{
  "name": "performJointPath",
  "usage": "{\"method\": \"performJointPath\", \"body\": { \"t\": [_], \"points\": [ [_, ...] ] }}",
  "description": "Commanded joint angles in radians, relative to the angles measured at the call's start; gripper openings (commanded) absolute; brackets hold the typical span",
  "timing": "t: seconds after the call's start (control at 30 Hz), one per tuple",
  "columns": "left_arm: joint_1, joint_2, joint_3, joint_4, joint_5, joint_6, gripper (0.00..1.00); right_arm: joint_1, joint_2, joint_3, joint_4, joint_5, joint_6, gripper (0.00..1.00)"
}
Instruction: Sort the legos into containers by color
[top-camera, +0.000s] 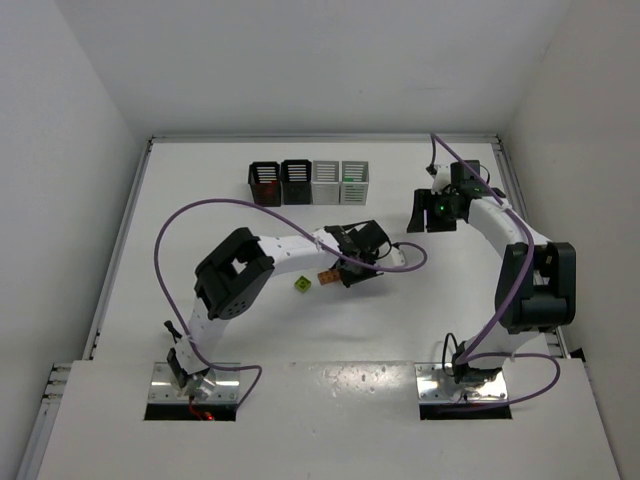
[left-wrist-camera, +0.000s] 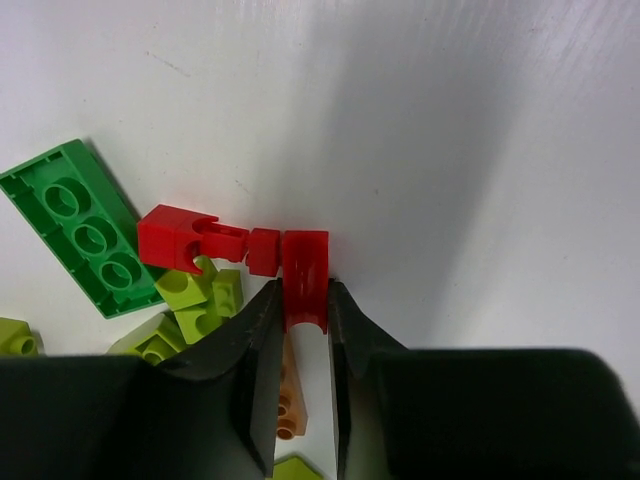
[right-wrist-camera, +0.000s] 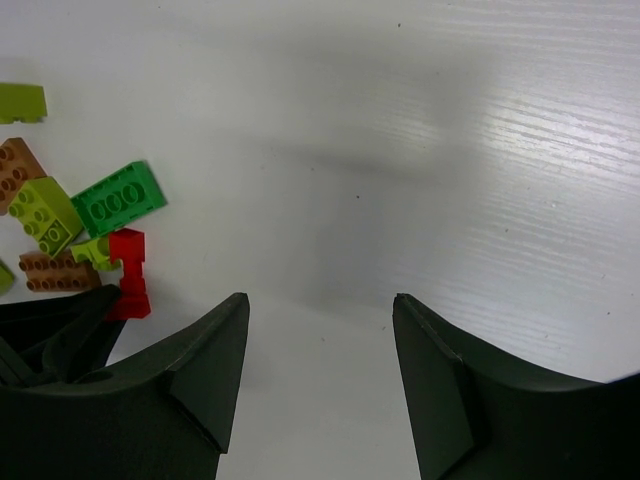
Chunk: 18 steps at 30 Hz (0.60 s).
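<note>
A small arched red lego (left-wrist-camera: 305, 255) sits pinched between the left gripper's (left-wrist-camera: 305, 292) narrow fingers, while the right gripper (right-wrist-camera: 320, 315) gapes wide.

High behind the rig, looking down over the white tabletop (top-camera: 200, 210); close and downward from each wrist, both catching the same small red plastic bricks (left-wrist-camera: 305, 275).
</note>
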<state>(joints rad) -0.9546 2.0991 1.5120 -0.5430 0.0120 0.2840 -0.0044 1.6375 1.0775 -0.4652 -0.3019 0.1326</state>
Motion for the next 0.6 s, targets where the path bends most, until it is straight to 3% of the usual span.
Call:
{"method": "performJointPath", "body": {
  "t": [0.0, 0.2, 0.3, 0.57],
  "points": [
    [0.007, -0.051, -0.036, 0.006, 0.026, -0.003, 0.18, -0.003, -0.001, 0.036, 0.014, -0.037, 0.010, 0.60],
    [0.007, -0.201, -0.090, 0.017, 0.060, -0.049, 0.06, 0.006, -0.001, 0.036, 0.005, -0.057, -0.010, 0.58],
    [0.019, -0.296, -0.099, 0.017, 0.074, -0.071, 0.04, 0.017, 0.024, 0.045, -0.016, -0.103, -0.019, 0.58],
    [0.195, -0.496, -0.099, -0.021, 0.154, -0.169, 0.00, 0.104, 0.056, 0.056, -0.038, -0.183, -0.019, 0.60]
  ]
}}
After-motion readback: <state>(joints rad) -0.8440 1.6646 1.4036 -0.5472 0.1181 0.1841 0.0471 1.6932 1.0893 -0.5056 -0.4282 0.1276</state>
